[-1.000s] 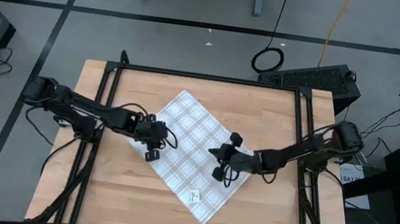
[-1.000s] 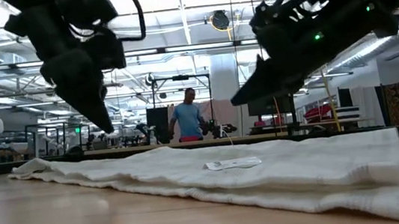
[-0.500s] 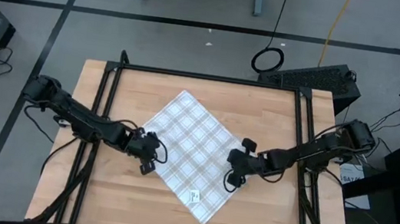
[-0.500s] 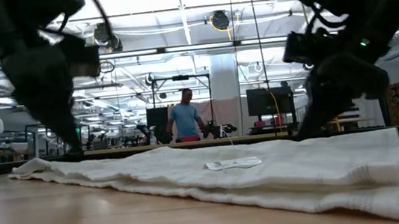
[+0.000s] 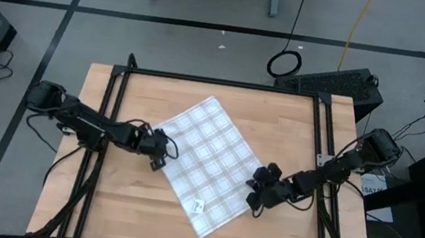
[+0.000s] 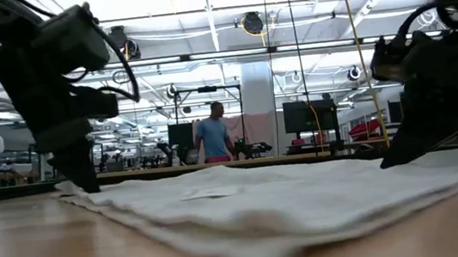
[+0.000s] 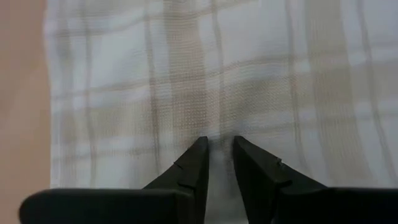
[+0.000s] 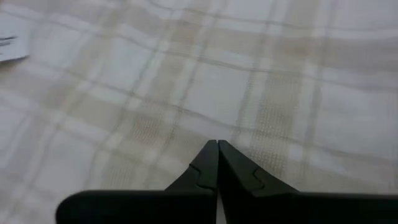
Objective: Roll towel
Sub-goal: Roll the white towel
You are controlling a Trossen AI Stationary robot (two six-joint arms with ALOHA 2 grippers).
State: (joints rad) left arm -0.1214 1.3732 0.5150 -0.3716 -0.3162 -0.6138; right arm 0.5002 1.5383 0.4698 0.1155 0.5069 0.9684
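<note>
The white plaid towel (image 5: pixel 207 159) lies spread flat as a diamond on the wooden table (image 5: pixel 294 122), its small tag (image 5: pixel 198 206) near the near corner. My left gripper (image 5: pixel 164 152) is down on the towel's left edge, its fingers (image 7: pixel 194 162) a narrow gap apart with cloth beneath them. My right gripper (image 5: pixel 256 197) is shut and has come down on the towel's right corner. In the low view the towel (image 6: pixel 263 202) stretches between the left gripper (image 6: pixel 79 182) and the right gripper (image 6: pixel 398 157). My left gripper touches the cloth (image 7: pixel 219 138) with its fingertips, just inside the towel's left edge; I cannot tell whether it has hold of any, be it one layer or several. The fingers slant steeply down from the table's left side. The towel lies flat on the table. My right gripper sets its shut fingertips (image 8: pixel 210 155) down on the cloth (image 8: pixel 217 134) near the towel's right corner. The fingers slant down from the table's right side. The towel lies flat under them.
Black frame rails (image 5: pixel 113 122) run along the table's left and right sides. Bare wood shows near the near edge (image 5: pixel 133 224) and beyond the towel's far corner. A person (image 6: pixel 213 139) stands far off in the room behind.
Both grippers have sunk onto the towel; my right one has also gone toward the table's right and near edges and rolled its wrist. The towel has turned a little on the table: its far corner has shifted right, and its near corner and tag have shifted left.
</note>
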